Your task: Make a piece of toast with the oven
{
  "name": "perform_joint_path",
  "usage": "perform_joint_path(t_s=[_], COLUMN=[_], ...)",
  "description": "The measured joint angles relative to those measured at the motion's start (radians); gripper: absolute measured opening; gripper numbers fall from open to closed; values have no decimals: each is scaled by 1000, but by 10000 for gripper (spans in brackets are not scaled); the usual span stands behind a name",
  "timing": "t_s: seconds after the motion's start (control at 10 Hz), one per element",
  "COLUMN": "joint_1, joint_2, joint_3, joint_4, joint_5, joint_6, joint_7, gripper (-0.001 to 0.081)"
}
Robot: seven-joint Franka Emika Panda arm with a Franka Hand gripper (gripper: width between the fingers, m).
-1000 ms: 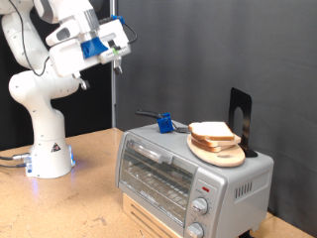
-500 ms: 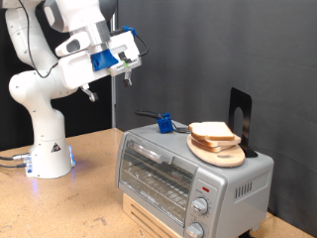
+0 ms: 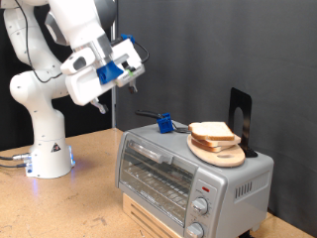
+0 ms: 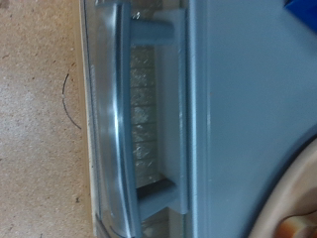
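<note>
High at the exterior view's upper left, the gripper (image 3: 129,78) hung in the air above and to the left of the oven (image 3: 188,174), touching nothing and holding nothing; its fingers stood apart. White arm links rose behind it from a base (image 3: 48,159) standing on the wooden counter (image 3: 59,208) at the far left. The oven sat at the right of the scene with its glass door (image 3: 151,170) shut and two round knobs (image 3: 198,213) on its near right front. On the oven's top lay a round wooden board (image 3: 220,154), and the piece of toast (image 3: 212,132) rested on it with other slices, well apart from the gripper. Between gripper and bread, a small blue object (image 3: 165,124) with a dark handle stood on the oven's top; a black upright piece (image 3: 241,114) rose behind the board. From the wrist view, the door handle (image 4: 121,119) ran along the oven's front, with the counter (image 4: 40,119) beside it.
</note>
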State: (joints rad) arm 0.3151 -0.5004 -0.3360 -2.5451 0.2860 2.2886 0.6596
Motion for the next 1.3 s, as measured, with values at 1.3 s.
perform_joint_path(t_s=[1.3], joint_1=[16], joint_2=[211], joint_3=[51], joint_4=[-69], joint_5=[72], joint_6=[250], joint_7=[-40], gripper=[806])
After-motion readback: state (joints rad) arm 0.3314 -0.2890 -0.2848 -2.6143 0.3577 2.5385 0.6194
